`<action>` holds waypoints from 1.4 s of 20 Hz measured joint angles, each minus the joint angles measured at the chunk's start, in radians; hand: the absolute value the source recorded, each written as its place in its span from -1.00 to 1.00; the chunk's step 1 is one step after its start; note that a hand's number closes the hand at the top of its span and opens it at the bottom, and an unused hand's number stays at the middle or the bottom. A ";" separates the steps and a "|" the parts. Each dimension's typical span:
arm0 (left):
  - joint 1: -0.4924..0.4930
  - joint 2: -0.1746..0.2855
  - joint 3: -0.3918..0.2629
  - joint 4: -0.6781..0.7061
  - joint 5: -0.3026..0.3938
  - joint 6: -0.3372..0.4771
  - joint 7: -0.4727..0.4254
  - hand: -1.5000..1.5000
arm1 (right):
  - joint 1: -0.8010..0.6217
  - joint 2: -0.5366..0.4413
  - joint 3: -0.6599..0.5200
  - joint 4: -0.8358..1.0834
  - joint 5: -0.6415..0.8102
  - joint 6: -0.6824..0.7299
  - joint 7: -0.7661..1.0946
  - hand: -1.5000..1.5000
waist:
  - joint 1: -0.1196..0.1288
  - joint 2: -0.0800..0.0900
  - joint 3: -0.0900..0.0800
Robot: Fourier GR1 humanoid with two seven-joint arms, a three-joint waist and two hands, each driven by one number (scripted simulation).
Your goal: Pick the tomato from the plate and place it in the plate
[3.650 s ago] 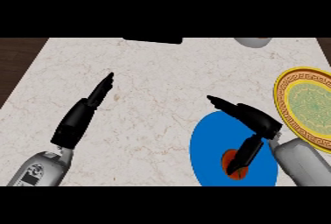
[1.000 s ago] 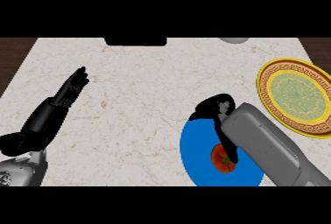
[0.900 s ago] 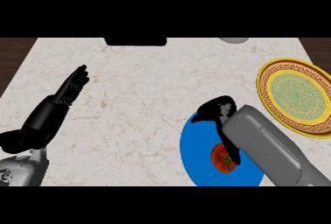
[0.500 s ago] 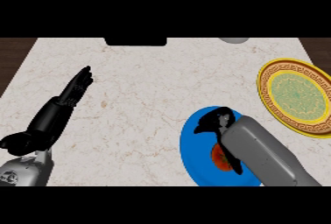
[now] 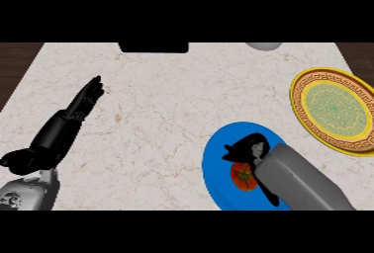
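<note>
A red tomato (image 5: 242, 177) lies on the blue plate (image 5: 217, 165) at the lower right of the counter. My right hand (image 5: 247, 147) hangs low over that plate, just beyond the tomato, and its grey forearm (image 5: 300, 185) hides the tomato's right side and much of the plate. The forearm hides any contact between the hand and the tomato. A yellow patterned plate (image 5: 332, 111) sits bare at the right edge. My left hand (image 5: 82, 105) rests open over the counter at the left, fingers straight and pointing away.
A black object (image 5: 153, 47) and a grey round thing (image 5: 263, 46) sit at the counter's far edge. Marbled counter top (image 5: 168, 108) spreads between the two hands. Dark floor shows past the left edge.
My right hand and forearm have drawn back toward me and down over the blue plate, covering part of the tomato. The left arm has barely shifted.
</note>
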 measured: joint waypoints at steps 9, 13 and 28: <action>-0.011 -0.006 0.024 -0.002 0.001 -0.026 0.006 0.00 | 0.021 -0.072 0.078 -0.086 0.124 -0.065 -0.187 1.00 | 0.003 -0.004 -0.003; -0.003 -0.005 0.040 0.003 -0.003 -0.014 0.011 0.00 | 0.125 -0.193 0.150 -0.281 0.214 -0.260 -0.297 1.00 | -0.029 -0.011 0.002; 0.090 0.008 0.104 -0.012 0.003 0.024 0.008 0.00 | 0.484 -0.605 0.041 -0.703 0.375 -1.061 -0.671 1.00 | -0.156 -0.029 0.014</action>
